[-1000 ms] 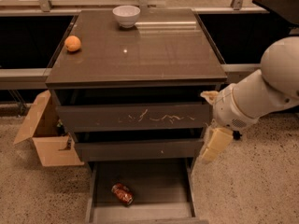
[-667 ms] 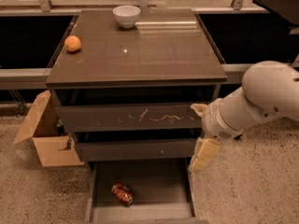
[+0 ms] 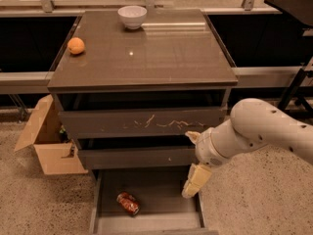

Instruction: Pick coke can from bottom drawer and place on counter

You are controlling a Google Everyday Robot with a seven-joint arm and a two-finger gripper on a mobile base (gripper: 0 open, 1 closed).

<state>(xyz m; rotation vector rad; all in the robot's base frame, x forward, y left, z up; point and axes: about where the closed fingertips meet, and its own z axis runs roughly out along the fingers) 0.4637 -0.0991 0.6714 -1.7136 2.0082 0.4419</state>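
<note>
The coke can (image 3: 128, 203) lies on its side in the open bottom drawer (image 3: 161, 190), left of the middle. My gripper (image 3: 188, 164) hangs in front of the cabinet's lower right, above the drawer's right side and right of the can. Its pale fingers (image 3: 196, 179) are spread apart and hold nothing. The counter (image 3: 146, 53) is the glossy dark top of the cabinet, well above the gripper.
An orange (image 3: 76, 46) sits at the counter's left edge and a white bowl (image 3: 132, 16) at its back. The scratched upper drawer (image 3: 142, 123) and the middle drawer are shut. An open cardboard box (image 3: 46, 141) stands on the floor at the left.
My arm and gripper have moved left and down, from beside the cabinet's right side to above the open bottom drawer. The can has not moved.
</note>
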